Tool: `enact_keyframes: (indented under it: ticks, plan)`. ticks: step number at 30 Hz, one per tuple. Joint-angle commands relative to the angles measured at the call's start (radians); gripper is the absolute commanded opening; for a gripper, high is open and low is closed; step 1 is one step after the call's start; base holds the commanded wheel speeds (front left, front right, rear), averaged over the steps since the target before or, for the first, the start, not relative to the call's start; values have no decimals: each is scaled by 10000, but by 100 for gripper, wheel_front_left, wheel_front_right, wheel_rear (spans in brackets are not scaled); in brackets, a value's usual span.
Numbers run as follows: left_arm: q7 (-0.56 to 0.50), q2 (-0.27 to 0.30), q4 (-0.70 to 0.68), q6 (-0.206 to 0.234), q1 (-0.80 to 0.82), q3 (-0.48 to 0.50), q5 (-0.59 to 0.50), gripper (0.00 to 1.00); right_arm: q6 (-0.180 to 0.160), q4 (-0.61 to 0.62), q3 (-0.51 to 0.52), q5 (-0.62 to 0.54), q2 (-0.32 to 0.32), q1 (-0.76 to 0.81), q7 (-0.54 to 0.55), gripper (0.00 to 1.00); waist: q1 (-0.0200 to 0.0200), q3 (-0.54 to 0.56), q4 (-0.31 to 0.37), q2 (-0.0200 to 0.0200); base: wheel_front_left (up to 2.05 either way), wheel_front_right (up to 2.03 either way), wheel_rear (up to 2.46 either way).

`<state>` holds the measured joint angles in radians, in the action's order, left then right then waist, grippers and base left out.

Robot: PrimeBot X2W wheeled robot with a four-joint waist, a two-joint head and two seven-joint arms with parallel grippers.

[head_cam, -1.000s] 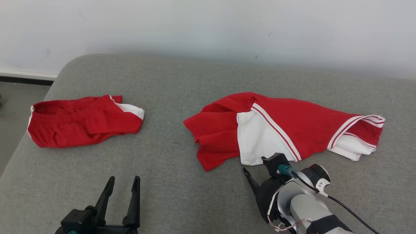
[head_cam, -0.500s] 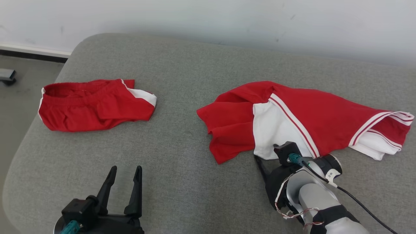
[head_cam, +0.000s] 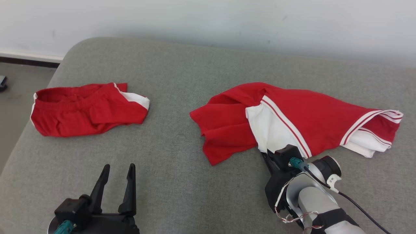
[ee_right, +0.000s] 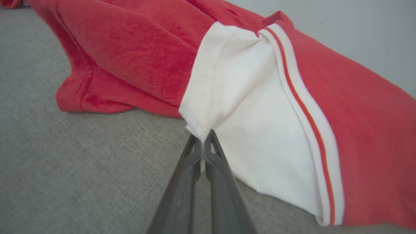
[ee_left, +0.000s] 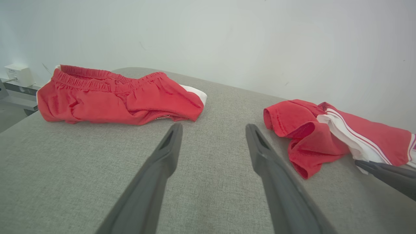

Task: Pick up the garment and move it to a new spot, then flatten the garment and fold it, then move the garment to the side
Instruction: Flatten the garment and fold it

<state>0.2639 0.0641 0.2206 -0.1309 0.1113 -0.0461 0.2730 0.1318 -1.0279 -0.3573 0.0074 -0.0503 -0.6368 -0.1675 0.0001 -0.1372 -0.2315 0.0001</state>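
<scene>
Right jaws clamped on garment [ee_right: 247, 97] white hem corner | left jaws spread wide, garment well apart

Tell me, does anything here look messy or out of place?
Only the clothes. The red-and-white garment lies rumpled and half folded over itself on the grey cushion, its white corner pinched in the right gripper. The red shorts lie bunched too. Nothing looks torn or spilled.
</scene>
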Motion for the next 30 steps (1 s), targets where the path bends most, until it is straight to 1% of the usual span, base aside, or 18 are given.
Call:
enact_keyframes:
  ticks: [1, 3, 7, 10, 14, 15, 20, 24, 27, 30]
  plan:
    - [8, -1, -29, 7, -190, 43, -124, 100, -24, 38, -16, 59, -5, 178, -120, 0, -1, 206, 207, -1, 0, 0, 0]
    - [8, 0, -51, 7, -250, 135, -136, 100, -24, 63, 24, -7, -5, 335, -230, 0, -1, 347, 379, -1, 0, 0, 0]
    - [8, 8, -104, 7, -506, 335, -164, 100, -24, -74, 360, -662, -46, 612, -352, 0, -1, 661, 816, -1, 0, 0, 0]
    - [8, -5, -157, 7, -712, 452, -182, 100, -24, -86, 701, -1106, -367, 933, -274, 0, -1, 902, 1125, -1, 0, 0, 0]
    - [8, -35, -226, 10, -959, 560, -232, 100, -24, 208, 1307, -1475, -908, 1387, -43, 0, -1, 1134, 1515, -1, 0, 0, 0]
    - [8, -35, -226, 10, -959, 560, -232, 100, -24, 208, 1307, -1475, -908, 1387, -43, 0, -1, 1134, 1515, -1, 0, 0, 0]
    - [8, -67, -285, 15, -1184, 610, -259, 100, -24, 1104, 2429, -1807, -1590, 1945, 308, 0, -1, 1267, 1906, -1, 0, 0, 0]
    - [8, -90, -252, 16, -1209, 575, -265, 100, -24, 2036, 3588, -2024, -2022, 2465, 741, 0, -1, 1325, 2052, -1, 0, 0, 0]
    - [8, -97, -214, 16, -1191, 538, -278, 100, -24, 2801, 4561, -2258, -2223, 2923, 1055, 0, -1, 1363, 2087, -1, 0, 0, 0]
    - [8, -104, -180, 16, -1180, 530, -288, 100, -24, 3532, 5490, -2577, -2181, 3487, 1460, 0, -1, 1399, 2103, -1, 0, 0, 0]
